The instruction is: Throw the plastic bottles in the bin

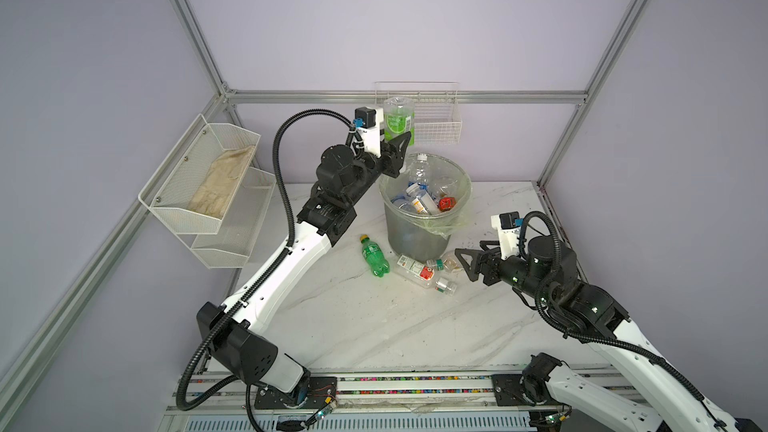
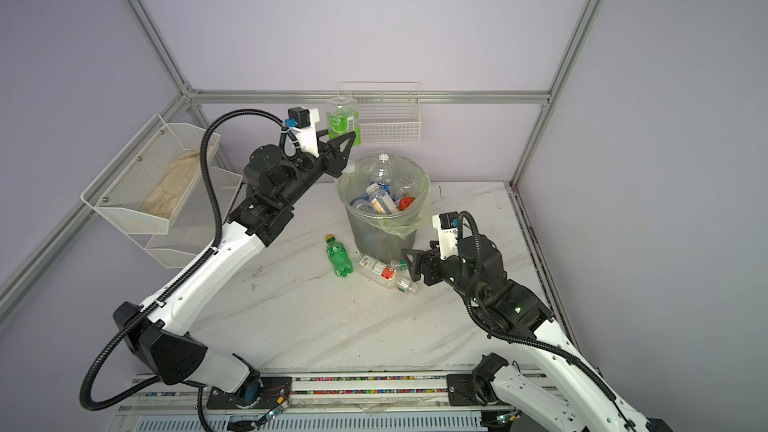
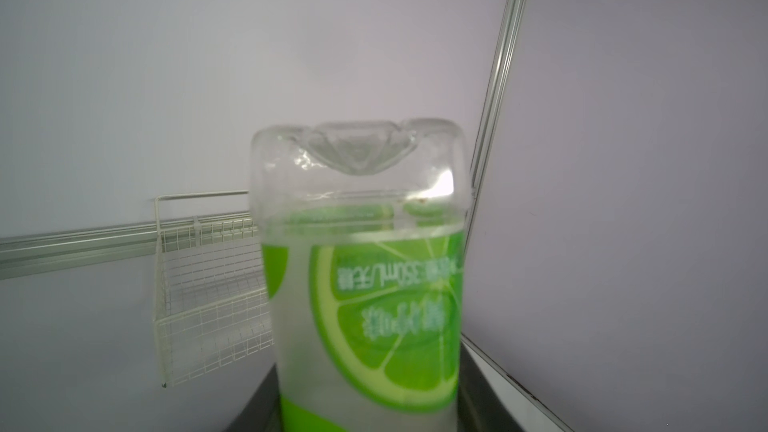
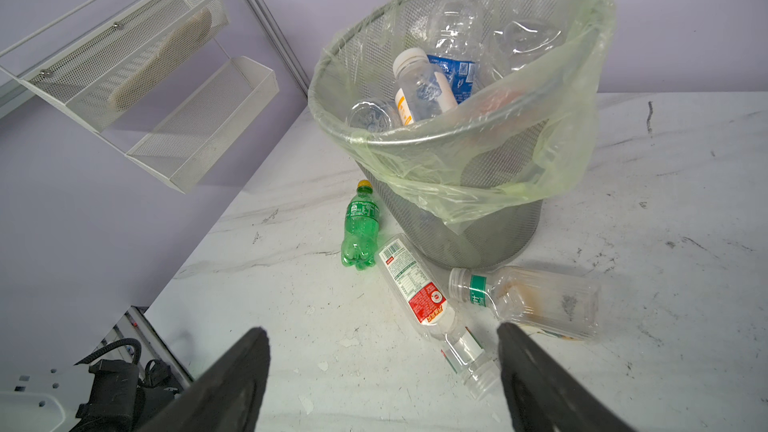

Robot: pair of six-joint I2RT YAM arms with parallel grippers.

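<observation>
a white wire basket (image 1: 438, 128) hangs on the back wall right behind the raised bottle. a two-tier mesh shelf (image 1: 195, 189) holding a cloth (image 1: 222, 184) sits on the left wall, well apart. the bin (image 1: 409, 238) stands at the back of the tabletop (image 1: 374, 334) and holds several bottles. a blue-label bottle (image 1: 419, 174) leans in it with its white cap poking above the rim. three bottles lie on the tabletop at the foot of the bin: a green bottle (image 1: 375, 256), a red-label bottle (image 1: 417, 271) and a green-banded clear bottle (image 4: 540, 301), the last just beside the bin's base.

the left arm is stretched up and forward. the left tool (image 1: 402, 153) is narrowed onto the lime-label bottle (image 1: 397, 118) above the bin's left rim. the right arm is low, and the right tool (image 1: 464, 265) is wide and empty, held well above the tabletop bottles.

the lime-label bottle's long axis is about vertical, base up and neck down toward the bin. the green bottle lies with its yellow cap toward the back wall. the red-label bottle lies slantwise, neck toward the right tool.
</observation>
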